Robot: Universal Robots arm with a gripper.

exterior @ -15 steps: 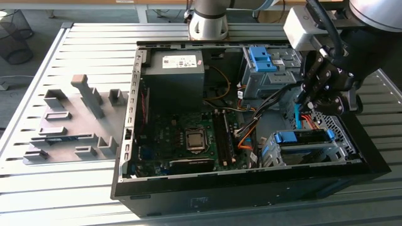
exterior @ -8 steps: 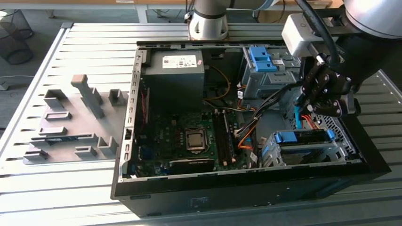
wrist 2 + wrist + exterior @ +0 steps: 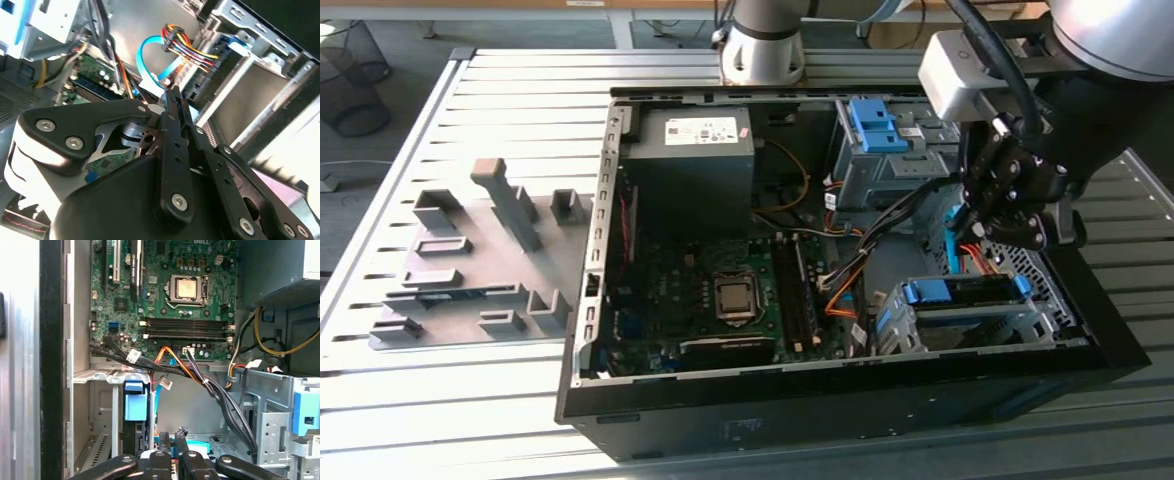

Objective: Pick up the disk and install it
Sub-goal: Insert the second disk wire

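The tool (image 3: 1014,215) sits inside the open computer case (image 3: 854,390), above the lower drive cage (image 3: 961,320) near the bench's (image 3: 520,400) front right corner. The fingers are almost closed. The disk (image 3: 974,290), blue-railed, lies in that cage. The power supply (image 3: 694,150) carries a white sticker, text illegible.

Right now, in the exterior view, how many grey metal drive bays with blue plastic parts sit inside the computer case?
2. One bay stands beside the power-supply box, on the exterior view's right of it; the other lies at that view's lower right. More may be hidden.
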